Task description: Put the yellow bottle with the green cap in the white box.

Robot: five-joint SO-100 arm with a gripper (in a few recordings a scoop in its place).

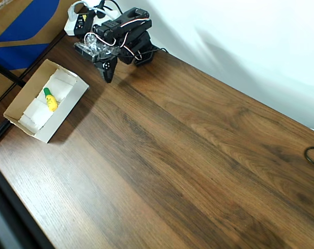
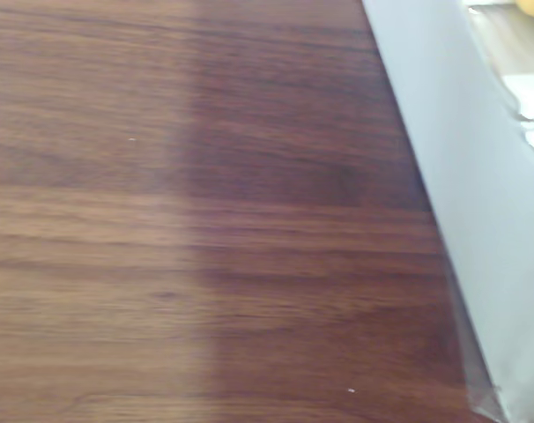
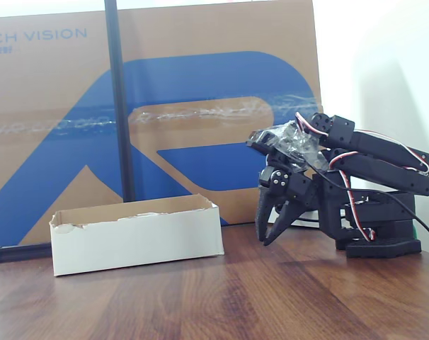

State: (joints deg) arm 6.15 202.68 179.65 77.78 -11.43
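Looking down, we've got:
bottle: yellow bottle with the green cap (image 1: 50,100) lying inside white box (image 1: 69,106)
hand: hand (image 3: 274,225) at box's 2 o'clock, empty, fingers narrowly apart, over tabletop (image 1: 188,166)

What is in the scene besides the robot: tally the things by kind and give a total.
Tiny yellow plastic bottle with green cap, lying in the box: 1
Shallow white cardboard box: 1
Flat brown-and-blue cardboard sheet: 1
Brown wooden table: 1
Total: 4

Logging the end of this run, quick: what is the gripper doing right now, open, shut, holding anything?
Gripper: slightly open, holding nothing, tips down over the wooden table; the tiny yellow plastic bottle with the green cap lies in the shallow white cardboard box.
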